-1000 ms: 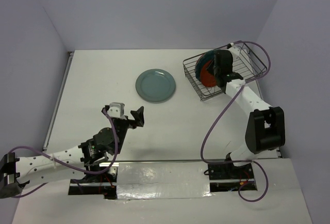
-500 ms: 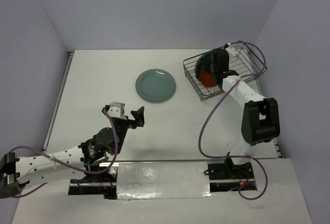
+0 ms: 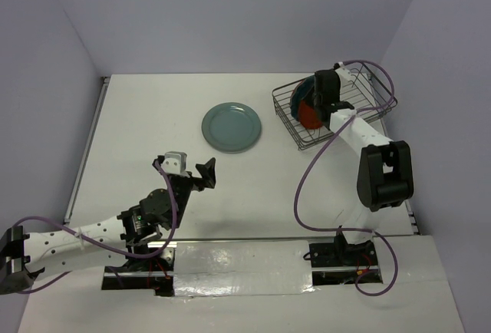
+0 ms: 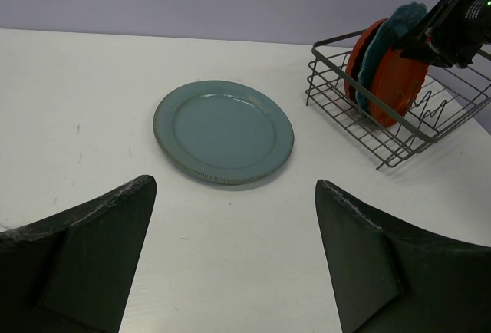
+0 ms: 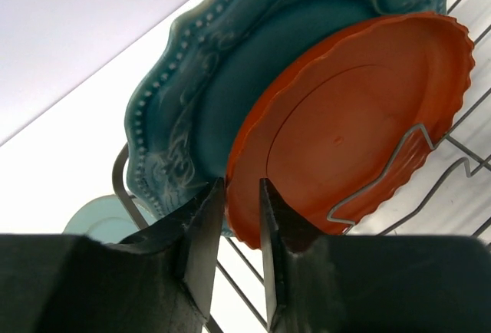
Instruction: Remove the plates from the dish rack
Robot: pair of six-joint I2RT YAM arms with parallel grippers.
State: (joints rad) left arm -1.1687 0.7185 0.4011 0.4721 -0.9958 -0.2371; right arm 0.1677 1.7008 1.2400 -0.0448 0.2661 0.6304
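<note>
Inside dish rack, upright plates

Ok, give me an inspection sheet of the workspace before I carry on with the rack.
Surface: white table, no spills seen.
Job's things: pale green plate lies flat on the table; teal plate and red-orange plates stand upright in the dish rack.
Clutter: nothing seen.
Claws: left claw open and empty; right claw straddles the front red-orange plate's rim, grip cannot be confirmed.
Cables: purple cables run along both arms; the right one arcs over the rack's right end in the top view.
Surroundings: plain lavender walls on three sides.
</note>
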